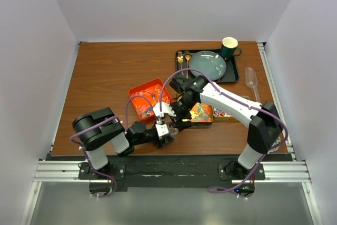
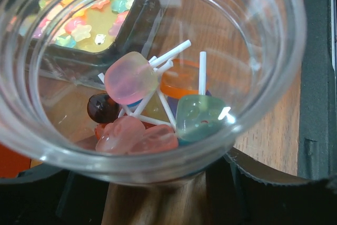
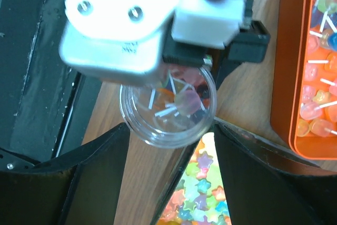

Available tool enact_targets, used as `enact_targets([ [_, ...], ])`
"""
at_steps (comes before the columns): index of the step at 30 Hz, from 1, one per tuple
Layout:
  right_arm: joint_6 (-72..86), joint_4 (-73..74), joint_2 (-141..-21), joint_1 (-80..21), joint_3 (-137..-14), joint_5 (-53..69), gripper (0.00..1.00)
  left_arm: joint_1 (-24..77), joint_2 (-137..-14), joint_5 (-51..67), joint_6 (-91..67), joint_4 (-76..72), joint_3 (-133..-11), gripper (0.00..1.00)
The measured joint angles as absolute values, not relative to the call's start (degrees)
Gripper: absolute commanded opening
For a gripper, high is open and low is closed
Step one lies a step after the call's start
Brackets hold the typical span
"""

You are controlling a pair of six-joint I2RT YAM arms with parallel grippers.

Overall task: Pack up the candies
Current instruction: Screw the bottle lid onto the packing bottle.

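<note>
While the left arm lies folded low along the table's near edge, the left gripper (image 1: 164, 133) straddles a clear cup (image 3: 138, 126); whether it grips, I cannot tell. The right arm bends in from the right, and the right gripper (image 3: 171, 130) is spread, its tips above the cup. White walls surround the brown table (image 1: 105, 77). Both wrist views show the candies (image 2: 131, 80) inside the cup. The right wrist view adds an orange tray (image 3: 287, 77) of lollies and star sweets (image 3: 197, 196).

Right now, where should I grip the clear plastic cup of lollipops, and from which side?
Grip the clear plastic cup across its round wall under the rim, coming level from the side: its mouth faces up with loose lollipops inside, so tilting could spill them.
</note>
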State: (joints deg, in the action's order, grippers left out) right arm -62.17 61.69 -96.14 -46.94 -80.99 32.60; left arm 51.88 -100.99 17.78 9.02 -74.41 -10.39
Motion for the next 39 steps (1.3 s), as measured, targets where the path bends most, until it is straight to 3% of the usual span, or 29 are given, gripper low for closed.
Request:
enact_targets([
  [1, -62.0, 61.6, -96.1, -47.3, -81.0, 32.5, 0.68, 51.9, -101.0, 17.8, 9.0, -74.4, -10.5, 0.00],
  [16, -54.9, 60.7, -88.6, -47.8, -69.2, 26.0, 0.67, 50.7, -101.8, 17.7, 7.1, -74.0, -11.6, 0.00],
  [24, -48.1, 58.0, -82.6, -43.3, -70.4, 26.2, 0.70, 50.4, -102.7, 19.2, 6.4, -74.0, -12.4, 0.00],
  [31, -52.8, 56.9, -91.9, -42.6, -81.8, 31.6, 0.71, 50.2, -103.3, 22.1, 4.6, -74.0, -12.7, 0.00],
  [39, -65.4, 67.6, -100.1, -44.5, -87.9, 35.1, 0.72, 49.7, -103.7, 23.1, 4.1, -74.3, -12.9, 0.00],
])
